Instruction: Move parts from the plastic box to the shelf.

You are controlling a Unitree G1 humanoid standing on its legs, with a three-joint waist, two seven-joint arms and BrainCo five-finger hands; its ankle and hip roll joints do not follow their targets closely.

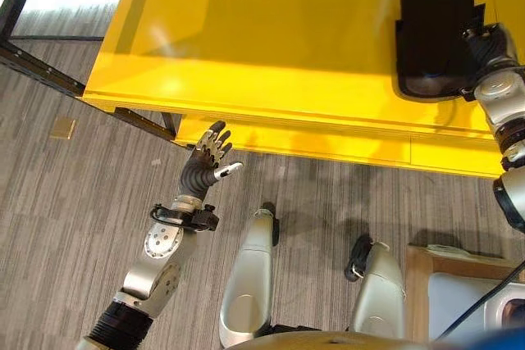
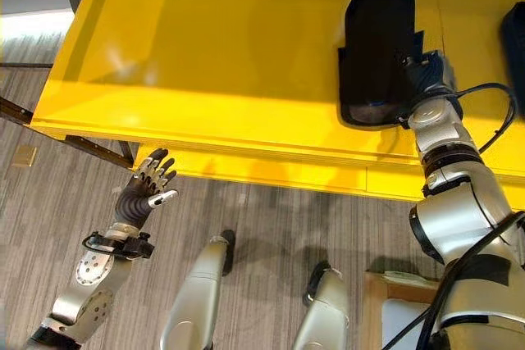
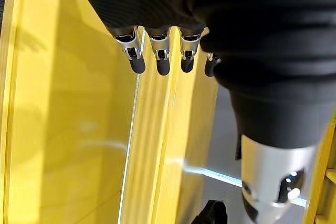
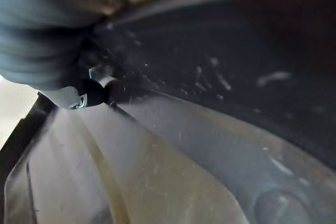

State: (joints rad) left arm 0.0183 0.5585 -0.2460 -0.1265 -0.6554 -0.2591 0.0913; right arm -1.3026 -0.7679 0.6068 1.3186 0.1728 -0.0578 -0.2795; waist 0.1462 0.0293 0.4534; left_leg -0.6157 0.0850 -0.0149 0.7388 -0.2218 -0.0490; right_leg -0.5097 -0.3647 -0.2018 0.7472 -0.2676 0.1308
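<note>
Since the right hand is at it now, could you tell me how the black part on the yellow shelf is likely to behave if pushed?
The black part looks like a moulded shell, so probably stiff and fairly light. It lies broad and flat on the yellow shelf, so it should slide rather than roll or tip. Its glossy surface may be slippery for the right hand, whose fingers are hidden.

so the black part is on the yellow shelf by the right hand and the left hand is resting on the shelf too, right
Not quite. The black part does lie on the yellow shelf at the right hand, but the left hand is not resting on it: the left eye view shows it open, held over the floor before the shelf's front edge.
</note>
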